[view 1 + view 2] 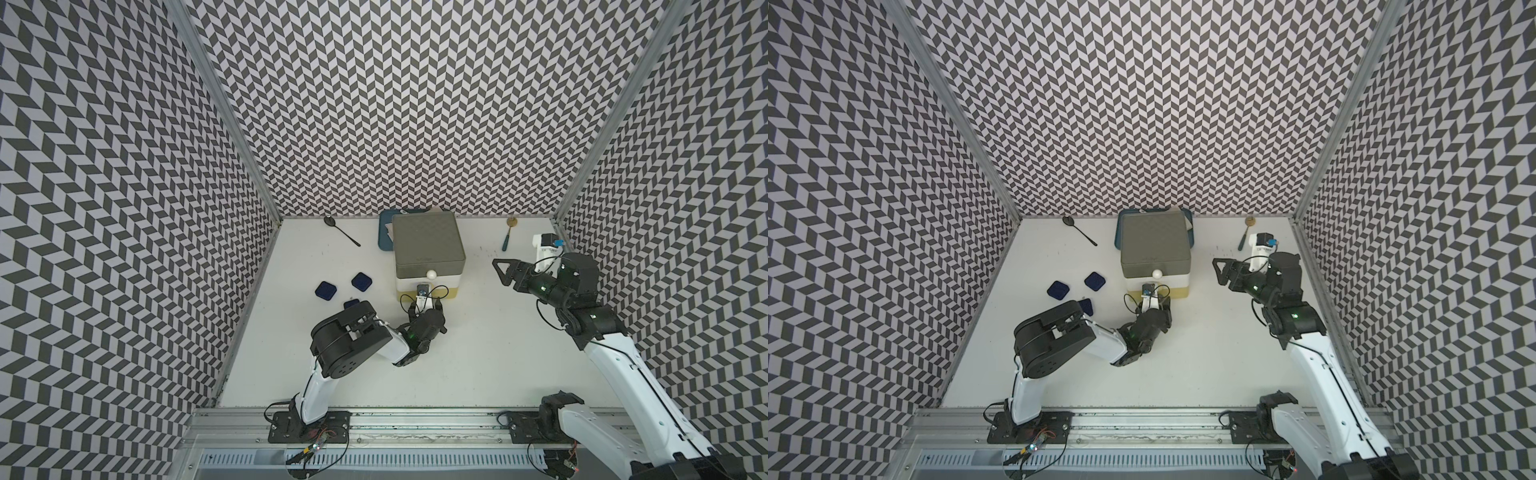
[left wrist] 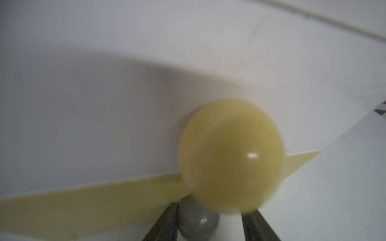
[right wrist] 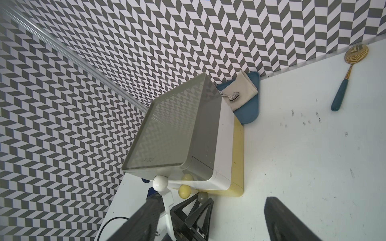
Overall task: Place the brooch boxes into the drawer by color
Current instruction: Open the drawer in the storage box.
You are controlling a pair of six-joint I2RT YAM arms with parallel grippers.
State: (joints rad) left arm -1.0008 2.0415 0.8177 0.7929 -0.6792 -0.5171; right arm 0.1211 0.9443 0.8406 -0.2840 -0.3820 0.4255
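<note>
- Now I have the left gripper (image 1: 424, 302) low at the front of the drawer unit (image 1: 428, 245), which stands at the middle of the counter's far edge. Its jaws straddle the grey knob (image 2: 198, 225) of the yellow bottom tier, just under the yellow knob (image 2: 230, 156).
- One finger (image 2: 165, 223) sits against that grey knob and a gap shows on the other side. The pinch is not made yet.
- My reading of why: that tier has to be pulled out before any box can go in.
- Three navy brooch boxes (image 1: 325, 290) lie on the counter (image 1: 478, 365) near its left edge, one half hidden under my left elbow. No red or black ones show.
- The left arm is folded with its elbow high, and the forearm runs low to the right, towards the drawer unit.
- The right gripper (image 1: 500, 272) hovers near the right edge, jaws spread and empty, turned towards the drawer unit. That arm is bent sharply at the elbow, parked clear of the work, I think.
</note>
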